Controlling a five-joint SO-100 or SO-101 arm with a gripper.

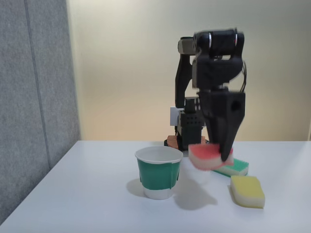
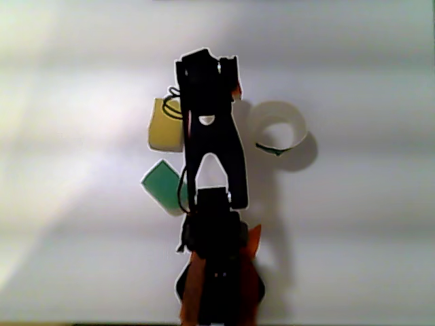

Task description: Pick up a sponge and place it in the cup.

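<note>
Sponge (image 1: pixel 207 157) up off the table (image 1: pixel 73 194), clamped in the gripper (image 1: pixel 219 154), just right of the cup (image 1: pixel 158 173) in the fixed view.

Fixed view: black arm (image 1: pixel 216 73) reaching down, fingers closed on the red-topped sponge; it's held tilted, red layer up, cream foam underneath, clear of the tabletop w/ its shadow below; cup upright on the table, green wrap, white rim, mouth open, sitting just left of and slightly lower than the sponge, not touching it; green-topped sponge (image 1: pixel 233 168) lying flat behind the gripper, yellow sponge (image 1: pixel 247 191) in front-right, near it but apart. Other view, from above: arm (image 2: pixel 211 156) runs up the middle; cup (image 2: pixel 277 128) to its right; yellow sponge (image 2: pixel 165 125) and green-topped one (image 2: pixel 163 185) to its left; can't make out the jaws there.
</note>
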